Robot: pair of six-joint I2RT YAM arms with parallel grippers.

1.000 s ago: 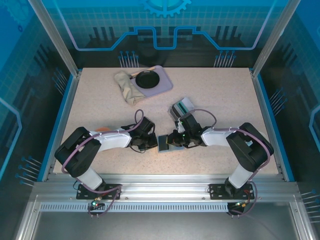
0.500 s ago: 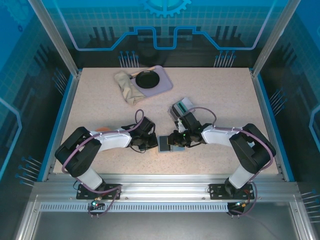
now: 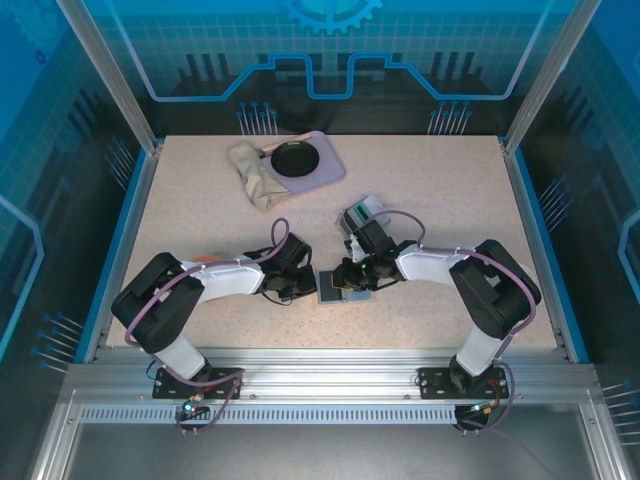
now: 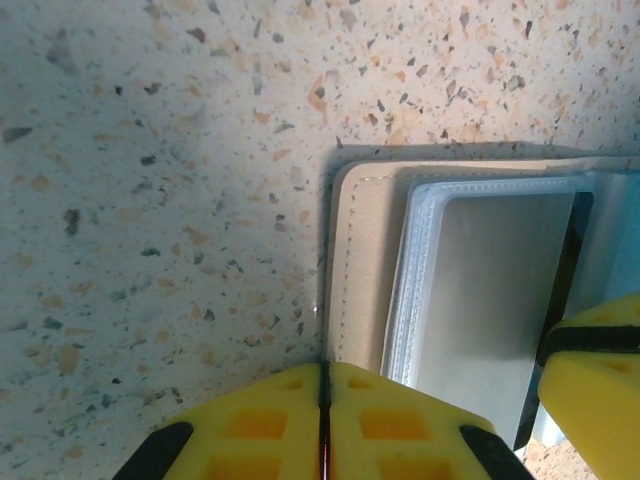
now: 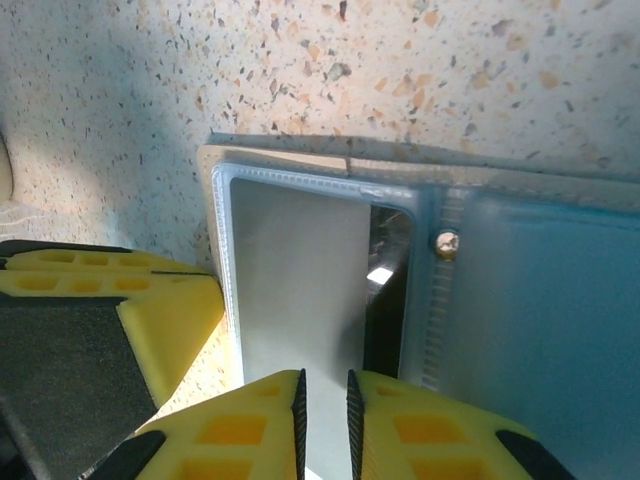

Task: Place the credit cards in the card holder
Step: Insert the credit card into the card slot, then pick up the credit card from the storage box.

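Speckled table [image 3: 450, 200]; tan stitched card holder [image 4: 360, 270] open; left gripper [image 4: 325, 375] jaws together, right gripper [image 5: 323, 385] narrowly apart

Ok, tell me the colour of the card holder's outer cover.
Tan; the card holder shows it best in the left wrist view.

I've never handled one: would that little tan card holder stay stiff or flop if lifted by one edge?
Probably floppy: the card holder is a thin stitched cover with soft-looking clear sleeves. Lying flat on the speckled table, it likely slides rather than tips when pushed. Probably light, being so thin.
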